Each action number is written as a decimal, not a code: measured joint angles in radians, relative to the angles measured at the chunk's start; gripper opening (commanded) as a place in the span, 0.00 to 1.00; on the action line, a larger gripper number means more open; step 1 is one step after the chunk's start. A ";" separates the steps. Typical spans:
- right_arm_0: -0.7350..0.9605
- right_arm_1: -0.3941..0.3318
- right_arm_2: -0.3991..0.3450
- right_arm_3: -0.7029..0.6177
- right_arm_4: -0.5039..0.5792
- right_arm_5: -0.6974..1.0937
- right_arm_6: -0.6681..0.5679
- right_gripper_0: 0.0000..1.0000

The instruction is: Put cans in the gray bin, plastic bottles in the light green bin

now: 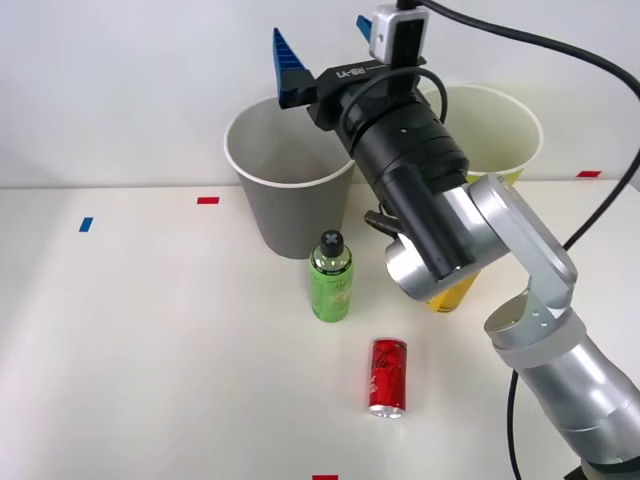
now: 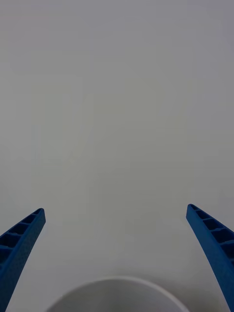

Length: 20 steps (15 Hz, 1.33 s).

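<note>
My right gripper (image 1: 322, 45) hovers open above the back rim of the gray bin (image 1: 290, 200), with nothing between its blue fingers (image 2: 24, 234). In the wrist view the bin's white rim (image 2: 117, 287) curves just below the fingertips. A red can (image 1: 388, 377) lies on its side on the table near the front. A plastic bottle with a green label and black cap (image 1: 330, 277) stands upright in front of the gray bin. A yellow-orange can (image 1: 453, 295) stands mostly hidden behind my arm. The light green bin (image 1: 500, 130) stands to the right of the gray one.
Small red tape marks (image 1: 207, 200) and a blue mark (image 1: 85, 224) lie on the white table. A black cable (image 1: 560, 50) arcs over the light green bin. The table's left half is bare white surface.
</note>
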 measured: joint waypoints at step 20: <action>0.845 0.023 -0.284 -0.395 -0.014 -0.230 -0.041 1.00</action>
